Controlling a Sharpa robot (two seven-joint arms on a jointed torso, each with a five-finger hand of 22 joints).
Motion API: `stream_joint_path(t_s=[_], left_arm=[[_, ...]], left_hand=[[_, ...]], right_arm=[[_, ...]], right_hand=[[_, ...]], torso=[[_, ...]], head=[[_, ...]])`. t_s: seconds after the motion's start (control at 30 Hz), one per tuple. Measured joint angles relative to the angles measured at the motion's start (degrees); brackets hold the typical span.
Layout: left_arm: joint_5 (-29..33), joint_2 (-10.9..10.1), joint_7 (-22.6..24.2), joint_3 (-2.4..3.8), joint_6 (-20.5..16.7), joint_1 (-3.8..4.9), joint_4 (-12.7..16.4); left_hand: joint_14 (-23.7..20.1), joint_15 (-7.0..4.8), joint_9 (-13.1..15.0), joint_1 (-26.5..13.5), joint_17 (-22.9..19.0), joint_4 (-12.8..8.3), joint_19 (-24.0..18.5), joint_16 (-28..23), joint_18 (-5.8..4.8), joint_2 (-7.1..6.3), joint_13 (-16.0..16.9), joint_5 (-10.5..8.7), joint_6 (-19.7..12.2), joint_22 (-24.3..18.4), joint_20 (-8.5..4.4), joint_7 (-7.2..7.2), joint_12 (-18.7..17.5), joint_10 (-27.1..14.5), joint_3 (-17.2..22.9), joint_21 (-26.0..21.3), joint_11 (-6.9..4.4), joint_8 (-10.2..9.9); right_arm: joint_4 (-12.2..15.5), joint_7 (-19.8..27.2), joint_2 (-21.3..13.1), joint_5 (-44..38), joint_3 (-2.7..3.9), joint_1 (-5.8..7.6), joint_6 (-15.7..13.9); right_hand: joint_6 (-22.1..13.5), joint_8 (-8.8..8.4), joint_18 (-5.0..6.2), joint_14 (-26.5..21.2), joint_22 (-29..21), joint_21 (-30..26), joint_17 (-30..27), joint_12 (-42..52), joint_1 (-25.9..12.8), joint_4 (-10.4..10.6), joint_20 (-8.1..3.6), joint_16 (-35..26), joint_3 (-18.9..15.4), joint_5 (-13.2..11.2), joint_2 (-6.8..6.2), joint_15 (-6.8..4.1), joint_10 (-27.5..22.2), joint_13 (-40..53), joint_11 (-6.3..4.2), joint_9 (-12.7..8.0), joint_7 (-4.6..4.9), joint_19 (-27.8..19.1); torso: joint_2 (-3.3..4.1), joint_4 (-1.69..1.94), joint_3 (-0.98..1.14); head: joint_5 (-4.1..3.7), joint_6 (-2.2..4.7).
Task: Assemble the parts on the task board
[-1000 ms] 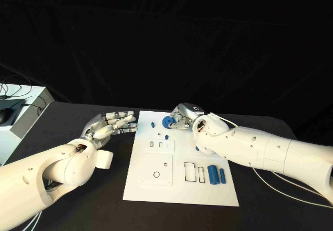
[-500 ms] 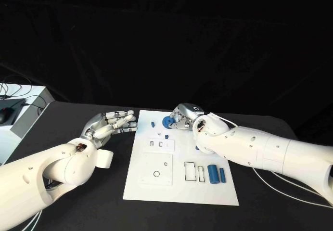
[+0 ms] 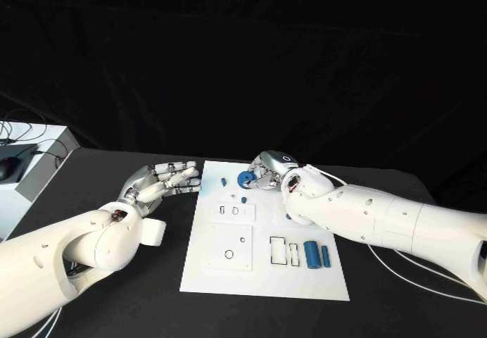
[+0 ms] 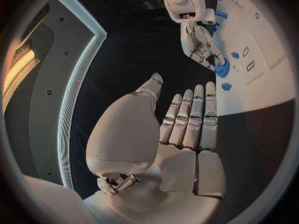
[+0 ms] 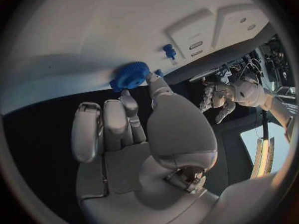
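One blue gear point(image 5: 129, 75) sits at the task board's point(image 3: 266, 282) far edge, pinched by the right hand point(image 3: 266, 172). Left hand point(image 3: 162, 180) open, empty, beside the board. Risk: shallow fingertip hold; gear may slip off.

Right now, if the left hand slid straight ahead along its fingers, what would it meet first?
Likely the task board: the left hand lies open beside its far left corner, fingers aimed at that edge. The small blue part lies just beyond. Height above the table is unclear, so it might pass over.
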Motion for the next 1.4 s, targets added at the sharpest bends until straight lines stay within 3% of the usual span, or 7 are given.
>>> stream_joint_path(t_s=[0.37,0.8,1.4], left_arm=[[0.00,-0.04,0.00,0.00,0.00,0.00,0.00],[0.00,-0.09,0.00,0.00,-0.01,0.00,0.01],[-0.65,-0.21,-0.01,0.00,0.00,-0.01,0.00]], left_hand=[[0.00,0.00,0.00,0.00,0.00,0.00,0.00,0.00,0.00,0.00,0.00,0.00,0.00,0.00,0.00,0.00,0.00,0.00,0.00,0.00,0.00,0.00],[0.00,0.00,0.00,0.00,0.00,0.00,0.00,0.00,0.00,0.00,0.00,0.00,0.00,0.00,0.00,0.00,0.00,0.00,0.00,0.00,0.00,0.00],[0.00,0.00,0.00,0.00,0.00,-0.17,0.00,0.00,0.00,0.00,0.00,0.00,-0.21,0.00,0.00,0.21,0.00,0.00,0.17,0.00,0.00,0.00]], right_arm=[[0.22,0.71,-0.41,1.13,-0.04,-0.02,-0.03],[0.52,1.50,-0.92,2.65,-0.33,0.06,1.10],[1.61,2.19,-2.55,4.01,-0.56,-0.12,1.79]], right_hand=[[0.15,0.00,0.00,0.00,-0.01,0.00,0.00,0.28,-0.42,0.02,0.00,0.00,-0.30,0.39,0.00,0.00,-0.09,0.00,0.09,0.00,0.13,0.00],[1.81,-0.01,0.00,0.01,-0.02,0.23,-0.07,0.69,-1.67,-1.38,0.00,0.00,-1.70,1.70,3.82,0.00,0.56,0.64,-0.53,-0.07,-0.54,0.00],[1.86,-0.11,0.00,0.01,-0.03,0.46,-0.13,0.85,-1.67,-2.67,0.00,0.23,-1.85,2.68,4.43,0.00,0.58,0.96,-0.51,0.01,-0.59,0.00]], torso=[[0.00,-0.06,0.05],[0.05,-0.10,0.08],[0.01,-0.06,0.04]], head=[[0.07,0.03],[-0.08,-0.20],[-0.04,-0.38]])
